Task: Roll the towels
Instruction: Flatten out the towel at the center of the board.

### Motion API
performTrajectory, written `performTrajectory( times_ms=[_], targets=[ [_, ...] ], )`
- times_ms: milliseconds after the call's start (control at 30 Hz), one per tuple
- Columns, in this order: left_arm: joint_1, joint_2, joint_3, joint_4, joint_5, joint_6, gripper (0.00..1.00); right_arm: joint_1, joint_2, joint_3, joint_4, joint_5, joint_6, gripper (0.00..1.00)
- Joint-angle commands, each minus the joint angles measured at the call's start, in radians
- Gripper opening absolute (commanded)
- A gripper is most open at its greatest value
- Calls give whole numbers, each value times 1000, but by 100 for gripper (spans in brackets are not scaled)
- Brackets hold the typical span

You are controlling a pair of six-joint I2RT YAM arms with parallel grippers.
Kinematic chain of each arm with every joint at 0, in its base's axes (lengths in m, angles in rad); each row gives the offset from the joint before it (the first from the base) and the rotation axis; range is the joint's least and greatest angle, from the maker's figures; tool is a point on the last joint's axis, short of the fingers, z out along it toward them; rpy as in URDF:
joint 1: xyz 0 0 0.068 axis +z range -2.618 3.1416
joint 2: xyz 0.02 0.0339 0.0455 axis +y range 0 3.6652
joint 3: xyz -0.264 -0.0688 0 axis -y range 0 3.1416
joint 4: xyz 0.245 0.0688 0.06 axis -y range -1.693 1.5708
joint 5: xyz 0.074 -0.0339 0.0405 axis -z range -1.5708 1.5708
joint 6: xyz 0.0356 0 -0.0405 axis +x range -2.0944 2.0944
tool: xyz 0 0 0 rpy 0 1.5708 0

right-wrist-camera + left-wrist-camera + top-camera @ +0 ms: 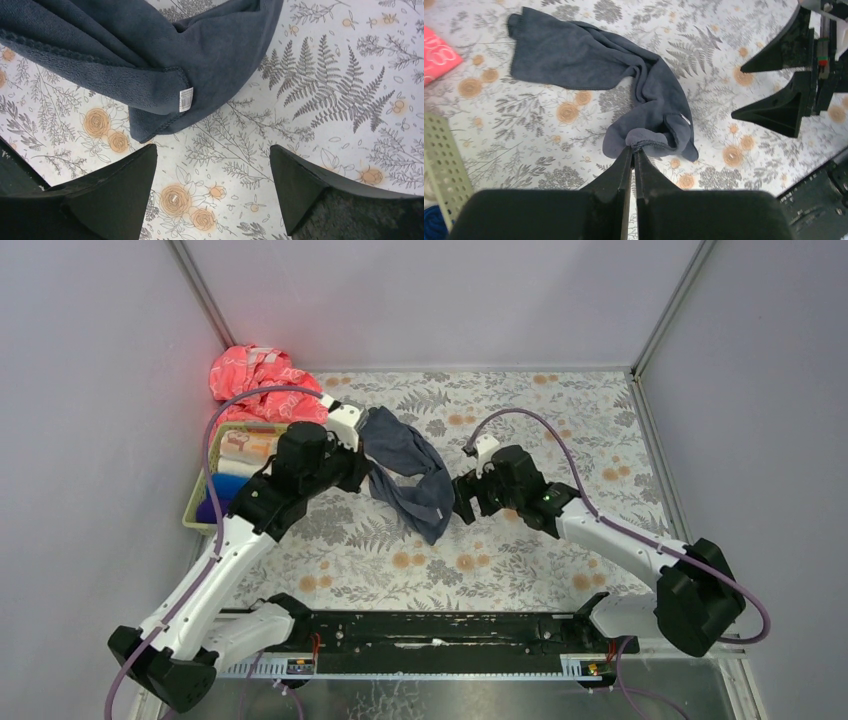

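The left pincer (634, 150) is clamping a hem of the crumpled dark grey-blue cloth towel (589, 60) lying on the floral-print covering (524, 145), likely for spreading; the right pincer (212, 156) is hovering agape beside its labelled corner.

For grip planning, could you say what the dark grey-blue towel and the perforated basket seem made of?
Dark grey-blue towel: soft napped cloth, perhaps microfibre; matte fuzz, stitched hem, sewn label. Perforated basket: probably rigid plastic, pale green; regular holes.

Left gripper (633, 150) pinching dark grey-blue towel (574, 55) (rumpled), floral covering (524, 145) beneath
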Motion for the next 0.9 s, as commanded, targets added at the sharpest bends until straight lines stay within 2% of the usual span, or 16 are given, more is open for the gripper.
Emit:
performTrajectory(
  times_ms=[0,100,200,267,400,533,600,700,800,867],
  targets=[
    [-2,-28,57,93,-143,-36,0,-5,38,84,10,-57,-25,89],
    [-1,-7,131,85,-153,-12,0,-5,62,92,27,-77,-18,89],
    [-2,31,177,74,-92,-5,0,-5,87,105,72,-211,-8,86],
    [-1,54,195,89,-86,-12,0,-5,90,118,80,-234,1,84],
    [-2,168,373,62,-161,-4,0,-5,38,112,65,-90,3,85],
    [-2,340,633,42,-465,22,0,-5,-47,91,40,57,-9,87],
    [-1,431,821,1,-545,48,0,-5,-83,81,27,101,-11,87],
    [-2,507,1049,-34,-557,60,0,-5,-139,54,22,146,-6,88],
    [-11,504,1126,4,-555,105,0,-5,-194,23,29,186,11,88],
    [-57,491,1136,19,-575,166,0,-5,-231,5,33,203,19,88]
  ],
)
